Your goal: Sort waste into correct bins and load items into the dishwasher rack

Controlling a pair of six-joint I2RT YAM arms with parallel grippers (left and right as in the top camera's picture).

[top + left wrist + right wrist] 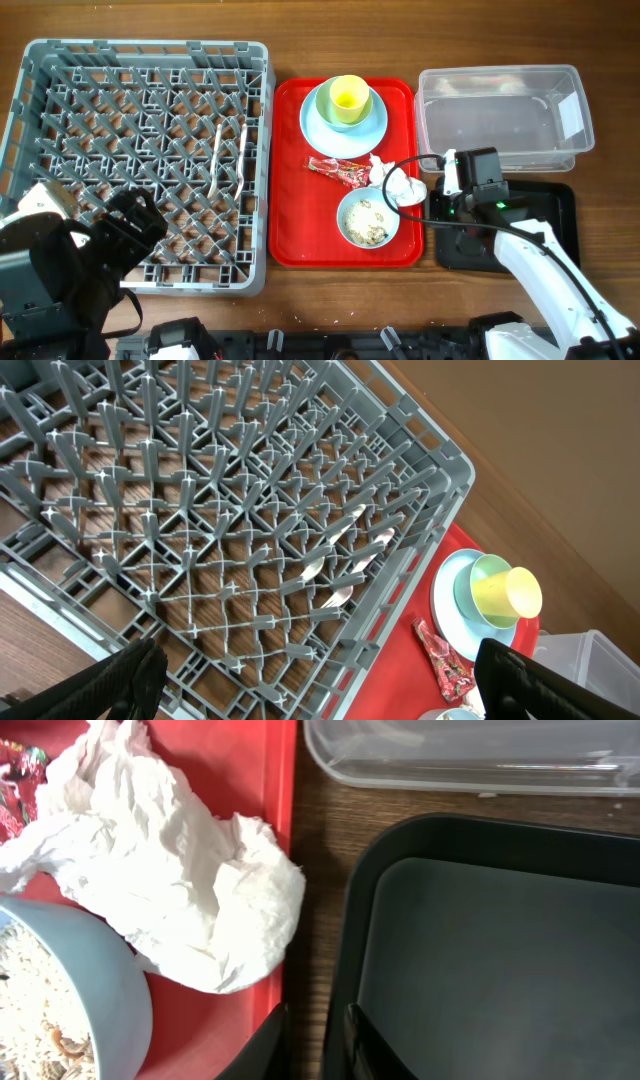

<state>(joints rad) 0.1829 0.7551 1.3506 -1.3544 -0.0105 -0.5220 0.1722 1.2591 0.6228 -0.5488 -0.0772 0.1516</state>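
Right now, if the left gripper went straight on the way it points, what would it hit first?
Most likely the dishwasher rack: the open left gripper points into its upright pegs, nearer than the white fork and spoon lying there. Nothing shows in between, though depth is unclear.

The right arm (550,262) hides part of the shallow black rectangular tray (552,203). The right wrist view crops the small light blue bowl (100,985).
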